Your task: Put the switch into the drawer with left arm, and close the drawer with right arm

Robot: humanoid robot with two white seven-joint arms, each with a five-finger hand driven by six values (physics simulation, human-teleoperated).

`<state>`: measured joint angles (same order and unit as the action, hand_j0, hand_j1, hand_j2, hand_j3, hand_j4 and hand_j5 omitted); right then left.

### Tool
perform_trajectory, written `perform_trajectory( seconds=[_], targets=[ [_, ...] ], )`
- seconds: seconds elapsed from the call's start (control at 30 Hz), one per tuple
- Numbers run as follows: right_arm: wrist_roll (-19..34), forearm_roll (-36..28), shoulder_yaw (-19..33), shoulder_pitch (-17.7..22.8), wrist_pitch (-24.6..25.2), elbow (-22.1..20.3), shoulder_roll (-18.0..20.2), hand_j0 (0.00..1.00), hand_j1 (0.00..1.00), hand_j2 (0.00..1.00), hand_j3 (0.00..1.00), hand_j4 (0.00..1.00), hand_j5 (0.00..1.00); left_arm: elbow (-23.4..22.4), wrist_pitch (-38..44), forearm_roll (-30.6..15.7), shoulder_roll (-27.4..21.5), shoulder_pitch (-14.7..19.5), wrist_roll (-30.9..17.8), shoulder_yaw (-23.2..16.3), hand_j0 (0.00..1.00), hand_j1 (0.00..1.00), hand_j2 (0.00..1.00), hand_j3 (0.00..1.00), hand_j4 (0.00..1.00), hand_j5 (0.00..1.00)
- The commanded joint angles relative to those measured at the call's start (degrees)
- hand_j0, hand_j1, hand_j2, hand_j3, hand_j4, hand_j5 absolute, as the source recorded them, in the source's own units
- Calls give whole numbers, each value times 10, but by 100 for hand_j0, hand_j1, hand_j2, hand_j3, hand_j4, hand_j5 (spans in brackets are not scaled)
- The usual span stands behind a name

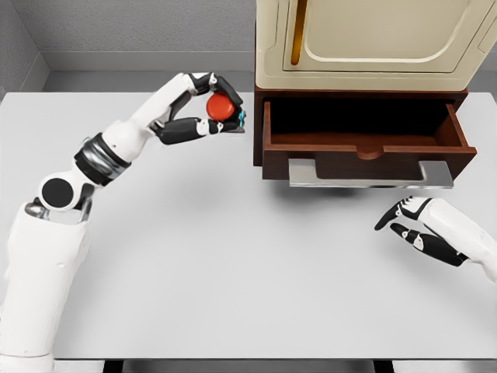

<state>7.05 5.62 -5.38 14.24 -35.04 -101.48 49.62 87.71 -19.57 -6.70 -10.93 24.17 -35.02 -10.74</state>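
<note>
Left arm: your nearest item, rising from the table's [233,295] front-left corner toward the cabinet.
Left hand [203,109]: fingers clamped round the switch, lifted clear of the table.
Switch [223,107]: red, held in the air just left of the open drawer, outside it.
Drawer [365,148]: pulled out toward you, dark brown, silver handle [370,176] along its front; you see nothing inside.
Right hand [415,225]: near the table's right edge, below the handle and apart from it, fingers loosely spread, holding nothing.
Cabinet [373,47]: cream, at the back edge, above the drawer.
</note>
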Motion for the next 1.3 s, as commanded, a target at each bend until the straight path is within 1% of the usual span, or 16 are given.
perform_trajectory(
  seconds=[0.0, 0.13, 0.2, 0.33, 0.47, 0.53, 0.57, 0.63, 0.8, 0.83, 0.97, 1.07, 1.13, 1.2, 1.23, 1.27],
  targets=[
    [1, -4, -1, -1, 0, 0, -2, 48, 48, 48, 48, 48, 48, -2, 15, 5, 16, 3, 0, -2, 42, 42, 42, 42, 42, 42],
    [0, -4, -1, -4, 0, 0, -3, 49, 49, 49, 49, 49, 49, -3, 23, 9, 30, 14, 0, -10, 42, 42, 42, 42, 42, 42],
    [0, -4, -1, -4, 0, 0, -3, 49, 49, 49, 49, 49, 49, -3, 23, 32, 50, 21, 0, -10, 42, 42, 42, 42, 42, 42],
    [-1, -4, -1, -4, 0, 0, 0, 48, 48, 48, 48, 48, 48, -3, 23, 34, 62, 37, 0, -18, 42, 42, 42, 42, 42, 42],
    [-2, -4, -2, -4, 0, 0, 1, 48, 48, 48, 48, 48, 48, -5, 23, 63, 85, 44, 0, -18, 42, 42, 42, 42, 42, 42],
    [-2, -4, -1, -4, 0, 0, 1, 48, 48, 48, 48, 48, 48, -14, 23, 67, 96, 51, 0, -19, 42, 42, 42, 42, 42, 42],
    [-2, -4, -1, -4, 0, 0, 2, 48, 48, 48, 48, 48, 48, -21, 23, 82, 98, 59, 0, -20, 42, 42, 42, 42, 42, 42],
    [-2, -4, -1, -4, 0, 0, 3, 48, 48, 48, 48, 48, 48, -32, 23, 96, 109, 69, 0, -21, 42, 42, 42, 42, 42, 42],
    [-2, -4, -1, -4, 0, 0, 5, 48, 48, 48, 48, 48, 48, -34, 23, 179, 109, 76, 0, -24, 42, 42, 42, 42, 42, 42],
    [-2, -4, -2, -4, 0, 0, 5, 48, 48, 48, 48, 48, 48, -34, 23, 192, 109, 81, 0, -34, 42, 42, 42, 42, 42, 42],
    [-1, -4, -1, -4, 0, 0, 5, 49, 49, 49, 49, 49, 49, -25, 21, 214, 109, 83, 0, -45, 42, 42, 42, 42, 42, 42],
    [1, -3, -1, -4, 0, 1, 1, 49, 49, 49, 49, 49, 49, -21, 21, 216, 109, 84, 0, -48, 42, 42, 42, 42, 42, 42],
    [3, -3, -1, -5, 0, 1, -4, 49, 49, 49, 49, 49, 49, -19, 20, 235, 109, 91, 0, -49, 42, 42, 42, 42, 42, 42],
    [3, -1, -1, -5, 0, 1, -4, 49, 49, 49, 49, 49, 49, -7, 19, 248, 109, 94, 0, -71, 42, 42, 42, 42, 42, 42],
    [3, 0, -2, -5, 0, 1, -3, 49, 49, 49, 49, 49, 49, -6, 18, 250, 109, 95, 0, -73, 42, 42, 42, 42, 42, 42],
    [3, 1, -2, -5, 0, 1, -3, 49, 49, 49, 49, 49, 49, -6, 16, 266, 109, 95, 0, -73, 42, 42, 42, 42, 42, 42]
  ],
)
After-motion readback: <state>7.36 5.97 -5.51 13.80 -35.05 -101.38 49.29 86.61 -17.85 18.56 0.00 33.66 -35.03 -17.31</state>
